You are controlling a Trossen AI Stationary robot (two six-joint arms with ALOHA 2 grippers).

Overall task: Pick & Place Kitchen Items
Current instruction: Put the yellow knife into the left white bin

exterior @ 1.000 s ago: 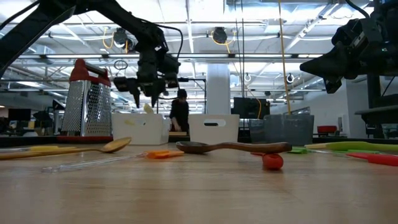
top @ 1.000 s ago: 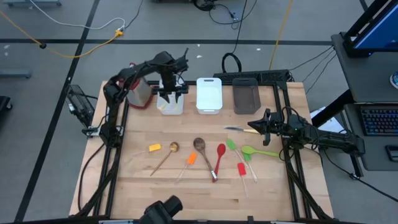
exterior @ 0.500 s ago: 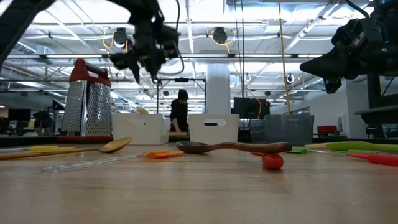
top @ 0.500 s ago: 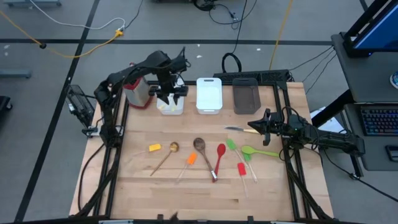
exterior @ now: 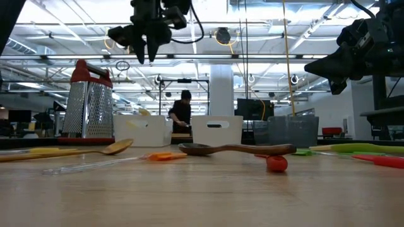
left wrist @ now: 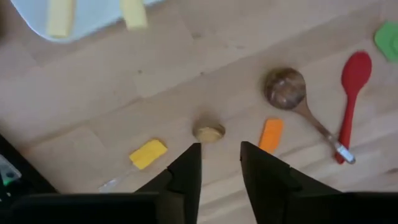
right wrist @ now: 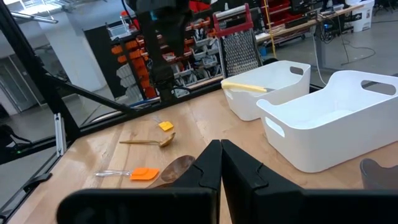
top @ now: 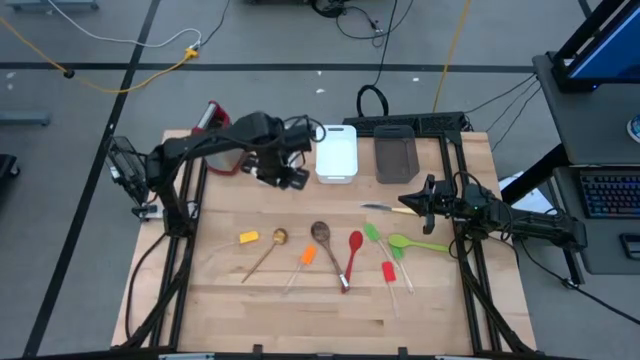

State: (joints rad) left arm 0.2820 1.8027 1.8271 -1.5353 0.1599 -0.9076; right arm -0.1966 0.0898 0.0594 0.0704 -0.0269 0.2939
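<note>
Several kitchen items lie loose on the table: a yellow mini spatula (top: 248,237), a small wooden spoon (top: 270,250), an orange spatula (top: 305,258), a dark wooden spoon (top: 325,240), a red spoon (top: 352,255), a green spatula (top: 375,238), a lime-green spoon (top: 412,243), a red spatula (top: 390,275) and a knife (top: 385,209). My left gripper (left wrist: 221,155) hangs high above the table, pointing down, open and empty, just near-side of the left white bin (left wrist: 93,12), which holds pale yellow pieces. My right gripper (right wrist: 219,155) waits shut at the right edge.
A steel grater with a red handle (top: 222,145) stands at the far left. A second white bin (top: 336,152) and a grey bin (top: 396,158) stand along the far edge. Bare wood lies between the bins and the row of utensils.
My left gripper has risen from just over the left white bin and swung toward the near edge and a little to the right, rolling about its own axis as it went. It carries nothing. The utensils on the table have stayed where they were.
</note>
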